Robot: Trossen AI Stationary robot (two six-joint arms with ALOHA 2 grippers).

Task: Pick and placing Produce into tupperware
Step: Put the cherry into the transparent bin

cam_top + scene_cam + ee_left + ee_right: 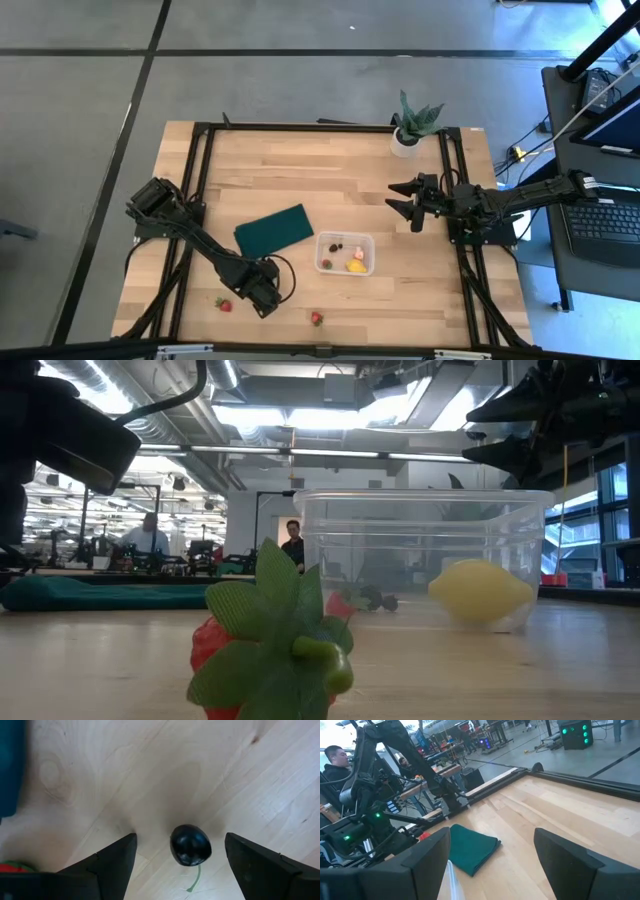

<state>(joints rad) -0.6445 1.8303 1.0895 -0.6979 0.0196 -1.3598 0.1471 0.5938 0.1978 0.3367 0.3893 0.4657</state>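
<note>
A small dark berry (190, 845) with a thin green stem lies on the wooden table. My left gripper (180, 840) points down over it near the table's front left (262, 297), open, one finger on either side of the berry and apart from it. The clear tupperware (345, 253) stands at centre right and holds a yellow lemon-like fruit (356, 265), a red fruit (326, 264) and dark berries (338, 245). Two strawberries (224, 304) (316, 318) lie near the front edge. My right gripper (403, 199) hangs open above the table's right side, holding nothing.
A dark green pad (273, 229) lies flat between my left arm and the tupperware. A potted plant (410, 128) stands at the far right. People sit in the room behind the table (292, 543).
</note>
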